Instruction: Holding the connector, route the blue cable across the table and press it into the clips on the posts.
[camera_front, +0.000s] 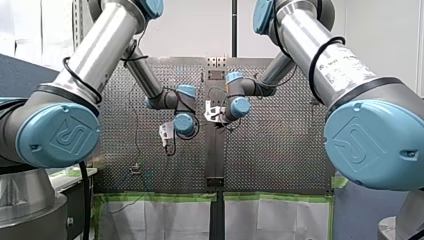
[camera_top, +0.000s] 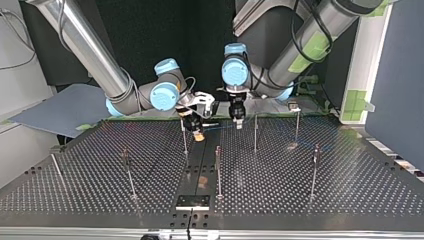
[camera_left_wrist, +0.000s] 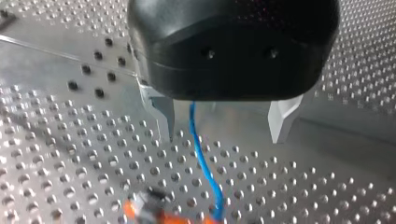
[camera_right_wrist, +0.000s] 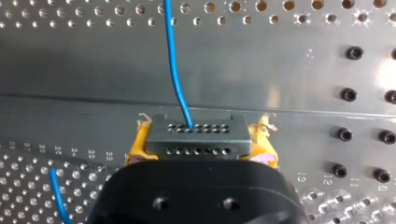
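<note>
Green tape (camera_front: 160, 196) runs along the edge of the table (camera_front: 280, 150) in the front view, with white sheets (camera_front: 150, 220) directly below it. In the top view, a grey-blue flat panel (camera_top: 65, 107) lies beside the table at the view's left. A black backdrop (camera_top: 145, 35) stands behind.

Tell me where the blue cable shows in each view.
Front view: too small to tell.
Top view: blue cable between my right gripper and my left gripper.
Left wrist view: between my left gripper's open fingers.
Right wrist view: leaving the connector.
Shared landmark: the table's plain centre strip.
</note>
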